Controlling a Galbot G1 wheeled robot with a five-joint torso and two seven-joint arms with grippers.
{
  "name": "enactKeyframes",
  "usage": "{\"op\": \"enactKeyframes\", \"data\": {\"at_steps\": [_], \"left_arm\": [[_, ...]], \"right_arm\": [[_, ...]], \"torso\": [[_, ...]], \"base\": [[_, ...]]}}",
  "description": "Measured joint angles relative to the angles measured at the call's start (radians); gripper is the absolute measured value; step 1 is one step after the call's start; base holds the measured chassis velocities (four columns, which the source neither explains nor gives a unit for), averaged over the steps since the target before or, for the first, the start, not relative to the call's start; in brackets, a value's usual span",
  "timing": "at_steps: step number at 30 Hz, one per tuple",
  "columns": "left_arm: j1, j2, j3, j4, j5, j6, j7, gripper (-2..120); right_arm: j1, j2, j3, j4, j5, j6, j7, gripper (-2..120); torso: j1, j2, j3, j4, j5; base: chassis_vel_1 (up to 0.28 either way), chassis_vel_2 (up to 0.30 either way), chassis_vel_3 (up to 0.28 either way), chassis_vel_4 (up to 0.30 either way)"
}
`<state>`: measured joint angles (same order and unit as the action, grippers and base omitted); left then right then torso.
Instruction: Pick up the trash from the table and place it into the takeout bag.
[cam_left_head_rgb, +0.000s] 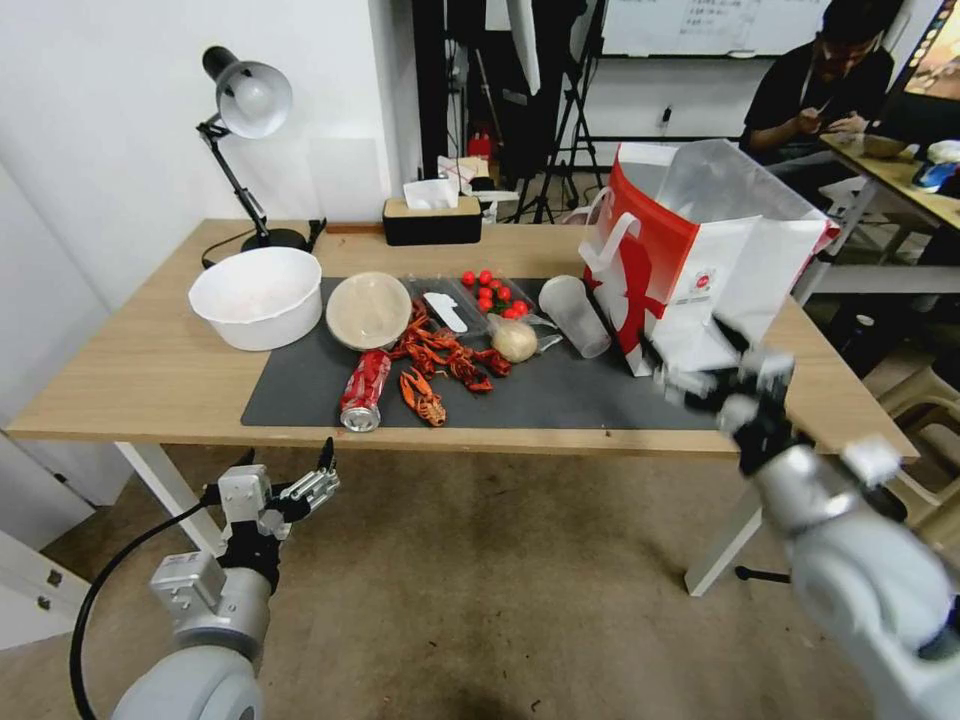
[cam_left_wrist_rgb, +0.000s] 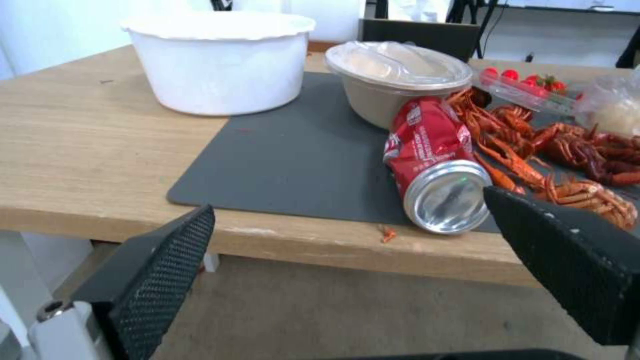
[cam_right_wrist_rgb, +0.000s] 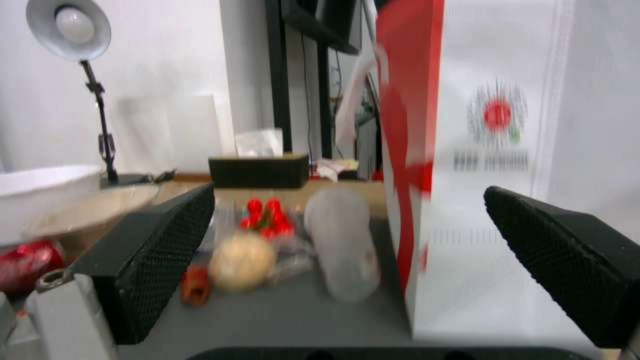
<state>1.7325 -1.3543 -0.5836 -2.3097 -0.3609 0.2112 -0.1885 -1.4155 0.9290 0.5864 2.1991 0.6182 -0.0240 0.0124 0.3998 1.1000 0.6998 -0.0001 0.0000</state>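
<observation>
On the table's (cam_left_head_rgb: 130, 370) dark mat lie a red soda can (cam_left_head_rgb: 364, 391) (cam_left_wrist_rgb: 437, 165) on its side, a lidded beige bowl (cam_left_head_rgb: 368, 310) (cam_left_wrist_rgb: 393, 80), a wrapped beige ball (cam_left_head_rgb: 514, 340) (cam_right_wrist_rgb: 241, 261) and a tipped clear plastic cup (cam_left_head_rgb: 575, 315) (cam_right_wrist_rgb: 343, 240). The white-and-red takeout bag (cam_left_head_rgb: 700, 260) (cam_right_wrist_rgb: 493, 150) stands open at the right end. My left gripper (cam_left_head_rgb: 290, 470) (cam_left_wrist_rgb: 353, 260) hangs open below the table's front edge, facing the can. My right gripper (cam_left_head_rgb: 720, 375) (cam_right_wrist_rgb: 347, 260) is open and empty in front of the bag.
A big white bowl (cam_left_head_rgb: 257, 295) sits left of the mat. Red crayfish (cam_left_head_rgb: 445, 360) and a tray of cherry tomatoes (cam_left_head_rgb: 492, 292) lie among the trash. A desk lamp (cam_left_head_rgb: 245, 110) and a black tissue box (cam_left_head_rgb: 432, 218) stand along the far edge.
</observation>
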Motion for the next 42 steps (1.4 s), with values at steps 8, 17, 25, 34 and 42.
{"op": "enactKeyframes", "data": {"at_steps": [8,17,25,34,42], "left_arm": [[0.001,0.008,0.003,0.007,0.0,-0.005,0.006,100],[0.012,0.009,0.003,0.011,0.034,-0.01,0.023,100],[0.021,0.009,0.002,0.011,0.034,-0.025,0.028,100],[0.019,0.008,0.002,0.017,0.034,-0.028,0.028,100],[0.019,-0.005,0.006,0.018,0.04,-0.031,0.03,100]], "right_arm": [[-0.266,0.19,-0.006,-0.031,-0.163,0.203,-0.041,100],[-0.348,0.249,-0.028,-0.074,-0.227,0.26,-0.067,100],[-0.348,0.259,-0.037,-0.077,-0.239,0.26,-0.062,100],[-0.307,0.258,-0.06,-0.083,-0.253,0.24,-0.051,100],[-0.109,0.217,-0.152,-0.12,-0.267,0.176,-0.01,100]], "torso": [[0.0,0.0,0.0,0.0,-0.0002],[0.0,0.0,0.0,0.0002,-0.0001],[0.0,0.0,0.0,0.0002,-0.0001],[0.0,0.0,0.0,0.0,-0.0001],[0.0,0.0,0.0,0.0001,0.0]], "base": [[0.0,0.0,0.0,0.0],[0.0,0.0,0.0,0.0],[0.0,0.0,0.0,0.0],[0.0,0.0,0.0,0.0],[0.0,0.0,0.0,0.0]]}}
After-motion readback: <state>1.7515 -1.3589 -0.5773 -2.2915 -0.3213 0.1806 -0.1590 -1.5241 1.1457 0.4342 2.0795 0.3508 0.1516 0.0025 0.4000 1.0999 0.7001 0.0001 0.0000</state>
